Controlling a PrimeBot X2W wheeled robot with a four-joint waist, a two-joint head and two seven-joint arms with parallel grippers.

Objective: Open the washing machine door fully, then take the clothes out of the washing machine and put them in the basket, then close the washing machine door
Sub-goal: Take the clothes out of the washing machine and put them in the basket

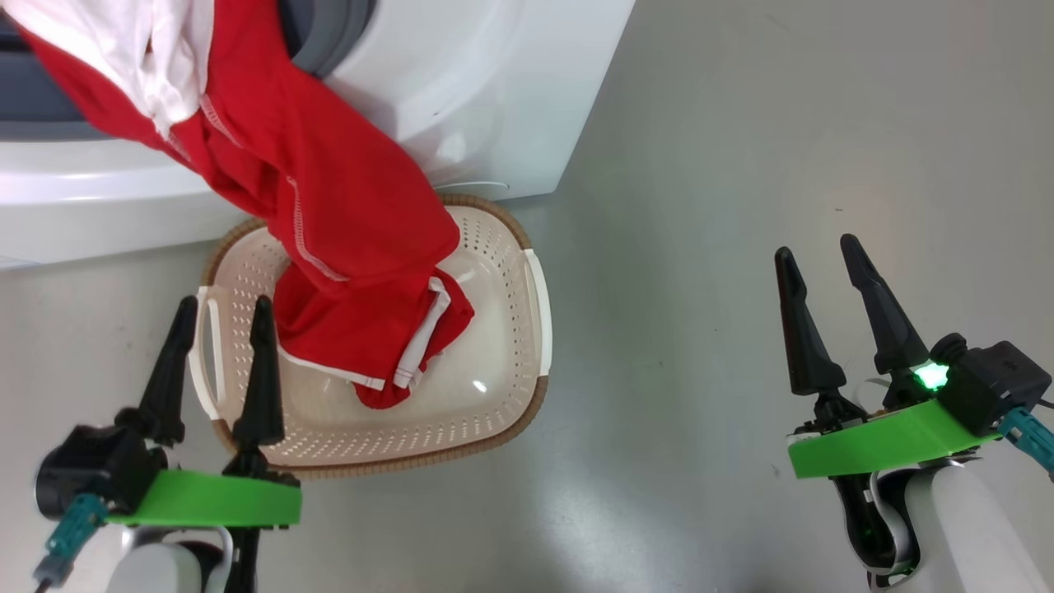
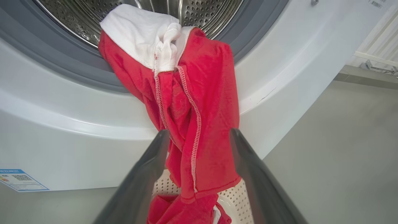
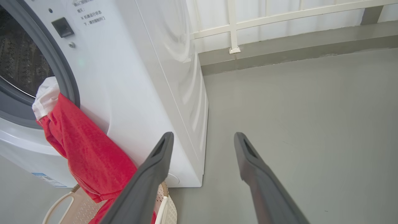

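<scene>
Clothes [image 1: 329,206] part-way through the transfer, head view.

Lower left of the frame: the left gripper [image 1: 226,303], its fingers spread and holding nothing, is over the near left rim of the basket [image 1: 510,247]. In the left wrist view the red garment hangs beyond the gap between the fingers and is not clamped.

Lower right: the right gripper [image 1: 815,247] is likewise spread and empty, above bare floor [image 1: 741,165] and well apart from the basket.

Centre: the basket stands on the floor close against the foot of the washing machine [image 1: 478,82]; whether they touch cannot be told. The lower end of the red garment, with its white trim, lies on the basket bottom.

Upper left: the rest of the garment hangs down the white front panel, draped over the grey-blue rubber ring [image 2: 62,68]. A white cloth piece [image 2: 140,34] sits at the lip of the steel drum [image 2: 202,12].

Progress, as judged: the mouth is unobstructed, so the door-opening step appears done. Unloading is incomplete, since one end of the clothes is in the basket and the other is in the washing machine. Freeing the upper end, dropping it into the basket and closing the washing machine door are left to do.
</scene>
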